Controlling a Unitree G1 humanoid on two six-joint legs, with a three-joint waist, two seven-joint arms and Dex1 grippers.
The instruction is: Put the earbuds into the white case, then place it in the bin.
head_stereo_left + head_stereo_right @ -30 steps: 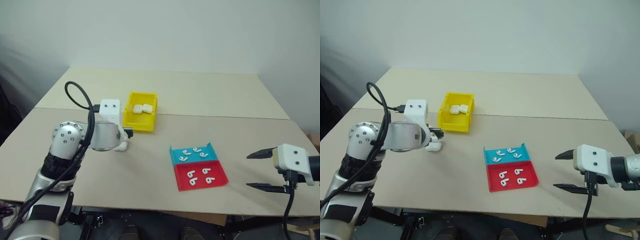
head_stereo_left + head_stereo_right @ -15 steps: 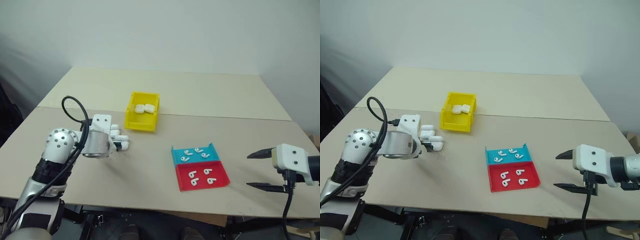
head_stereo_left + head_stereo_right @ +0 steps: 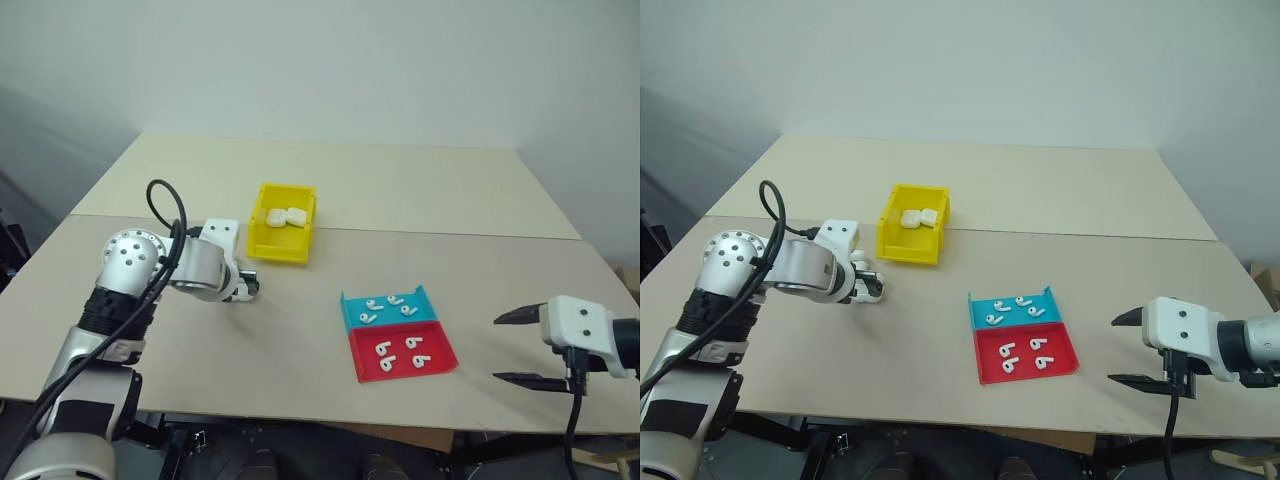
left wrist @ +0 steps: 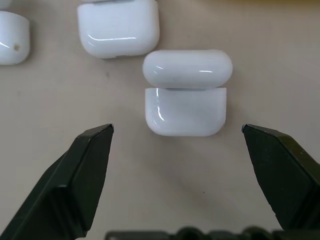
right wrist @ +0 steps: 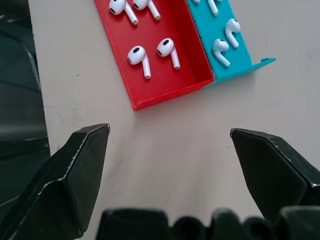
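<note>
Two spread fingers of your left gripper (image 4: 177,150) straddle the white case (image 4: 185,111), ready to pinch; your right gripper (image 3: 520,347) idles released.

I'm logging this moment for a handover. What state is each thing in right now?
left gripper: open, fingers either side of a case, not touching it.
right gripper: open, holding nothing.
white case: on the table, lid open.
other white cases: lids open, on the table beside it.
earbuds: loose in the red tray and teal tray.
bin: holds two white cases.
</note>
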